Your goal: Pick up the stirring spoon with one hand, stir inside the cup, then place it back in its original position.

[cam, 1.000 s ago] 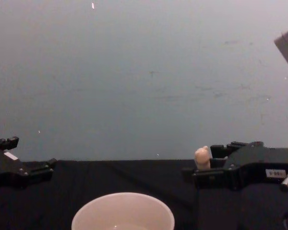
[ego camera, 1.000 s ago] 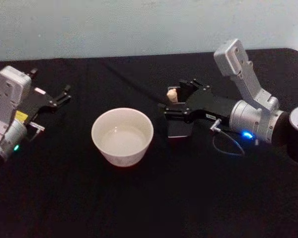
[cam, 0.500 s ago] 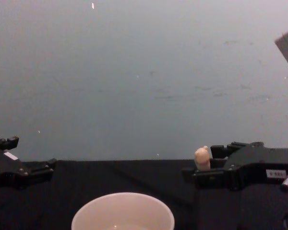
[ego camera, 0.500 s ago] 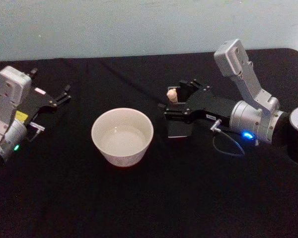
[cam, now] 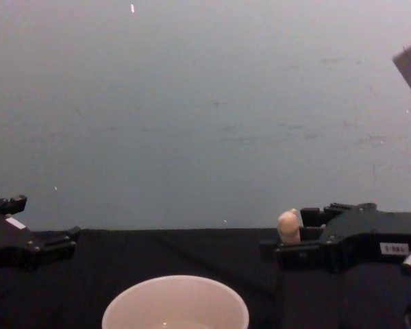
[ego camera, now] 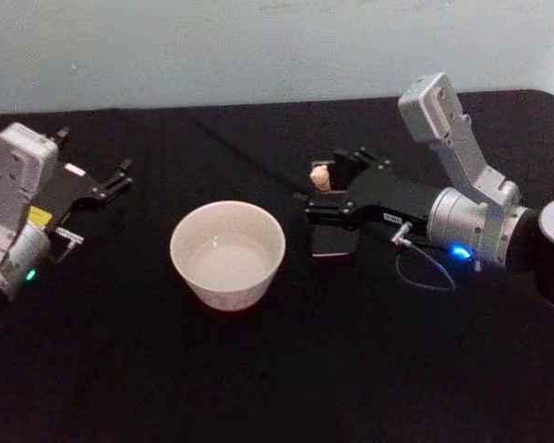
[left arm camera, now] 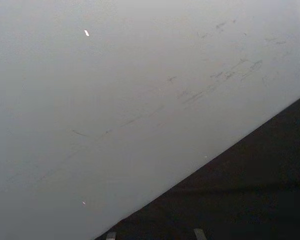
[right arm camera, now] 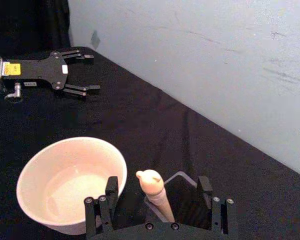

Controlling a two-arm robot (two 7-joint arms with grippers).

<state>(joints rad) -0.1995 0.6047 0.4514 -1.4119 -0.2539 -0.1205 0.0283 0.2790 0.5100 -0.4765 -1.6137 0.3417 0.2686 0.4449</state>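
Right hand (ego camera: 325,187): lying low over the table (ego camera: 286,369), right of centre, reaching toward the robot's left. Its two fingers (right arm camera: 111,186) stand wide apart, one on each side of the stirring spoon (right arm camera: 150,181), and neither touches it; the hand is open and grips nothing.

Stirring spoon: upright with a slight tilt, its cream handle and rounded knob rising between the fingers. Its lower part goes down into the dark square holder (right arm camera: 182,176), so the bowl of the spoon is hidden. In the chest view the knob stands just above the black body of the hand.

Holder: directly beneath the right hand, resting on the table, with a thin pale edge of its wall showing past the spoon.

Cup (ego camera: 226,293): a wide cream-white vessel, standing to the left of the holder, near it but apart. Its pale inside has a shiny bottom.

Left hand (ego camera: 122,175): at the far left of the table, well apart from the cup, with its fingers spread and holding nothing.

Background: a plain light wall (cam: 205,103) behind the black table.
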